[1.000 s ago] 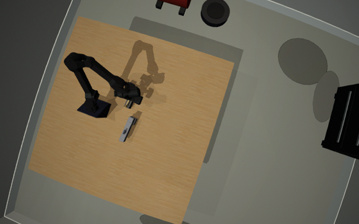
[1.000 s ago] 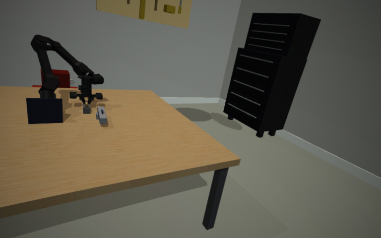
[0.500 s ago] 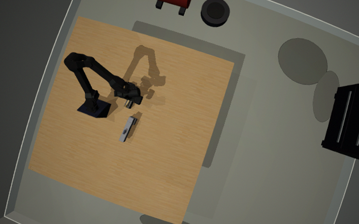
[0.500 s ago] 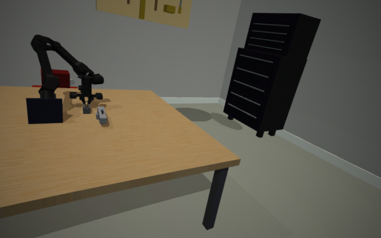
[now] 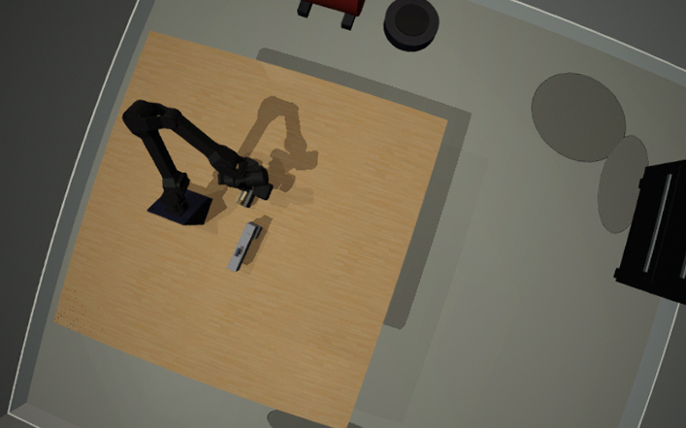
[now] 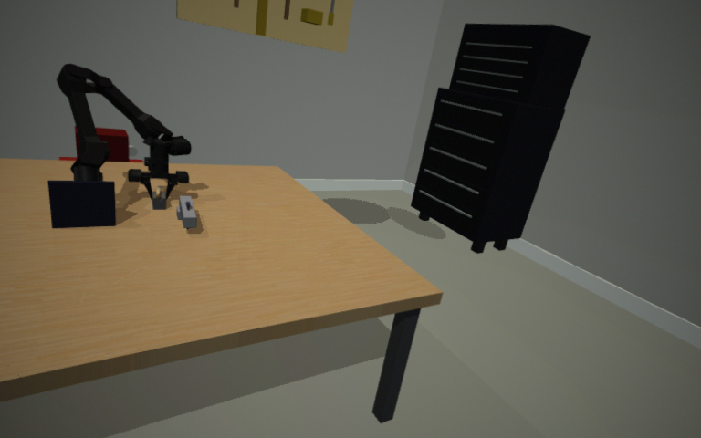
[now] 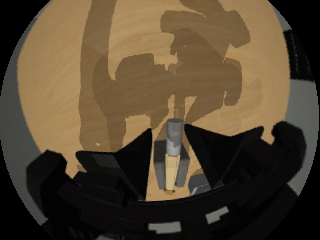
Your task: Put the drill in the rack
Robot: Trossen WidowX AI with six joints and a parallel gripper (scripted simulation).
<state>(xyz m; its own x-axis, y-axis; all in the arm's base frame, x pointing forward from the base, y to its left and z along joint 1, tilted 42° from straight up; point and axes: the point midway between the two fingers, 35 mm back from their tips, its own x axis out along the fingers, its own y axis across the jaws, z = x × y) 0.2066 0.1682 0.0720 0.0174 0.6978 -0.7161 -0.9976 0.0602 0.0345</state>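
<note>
Worktop (image 5: pixel 307 286): all the action sits in the half nearest the edge where the arm's base (image 5: pixel 182 208) is mounted; the opposite edge and its corners aren't involved

Arm (image 5: pixel 193 137) folds up and over, so the wrist points straight down. That makes sense for a vertical press and then a vertical pull

Rack (image 5: pixel 244 246): a grey bar lying flat, a bit further in from the base-side edge than the holder and apart from it. It's close enough for a short carry, and its long axis is open to a drill laid sideways. There's a small nub (image 5: pixel 238 250) on its top, can't tell what it is

Holder block (image 6: pixel 159 203): small and dark, just inboard of the base, directly under the wrist

Gripper (image 6: pixel 160 192): jaws about half open and gripping nothing, one finger on each side of the drill with gaps visible in the wrist view (looks like a pre-grasp straddle, my read)

Drill (image 7: pixel 174 163): tan shank with a grey tip, upright and seated in the block, so not pulled yet

Key: can't pick it out for sure. There's a bluish bit beside the block in the wrist view, too small to call, so I can't confirm the release
</note>
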